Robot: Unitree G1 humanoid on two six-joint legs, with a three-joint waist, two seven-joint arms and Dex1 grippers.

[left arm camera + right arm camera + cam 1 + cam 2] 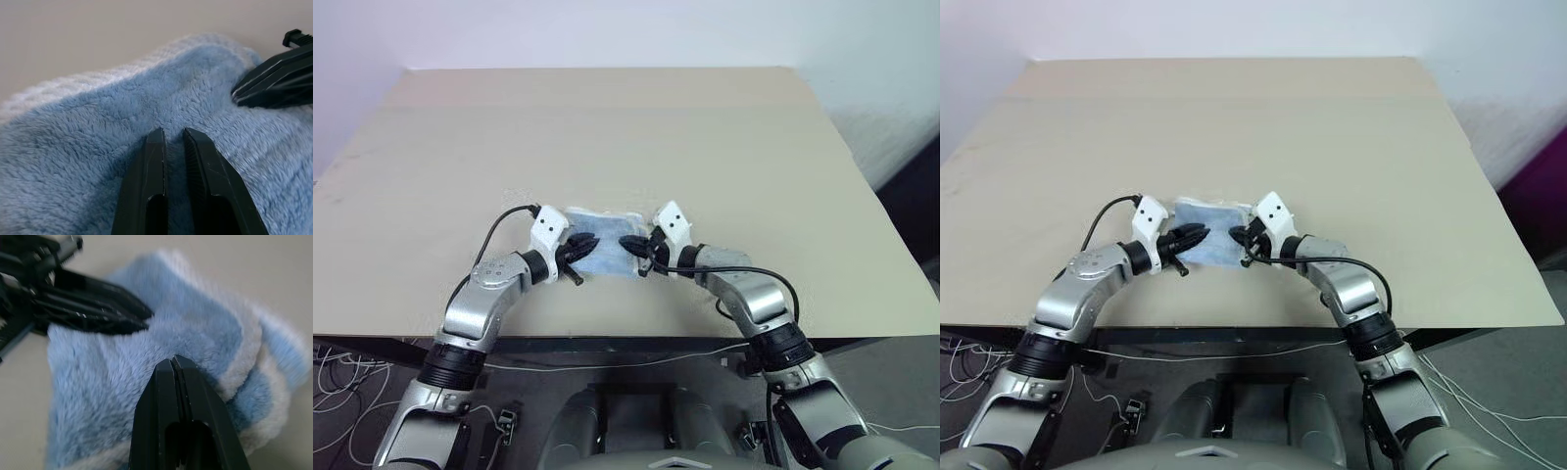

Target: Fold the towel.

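One folded light blue towel [604, 245] is seen near the front edge of the single tabletop [607, 127], flanked by two claws, the left claw [579, 247] nearly closed and the right claw [633, 243] fully closed, both pressed against it.

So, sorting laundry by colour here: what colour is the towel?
Light blue towel with paler whitish edges, clearest in the right wrist view.

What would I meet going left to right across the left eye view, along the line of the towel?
Bare table → left hand → towel → right hand → bare table again.
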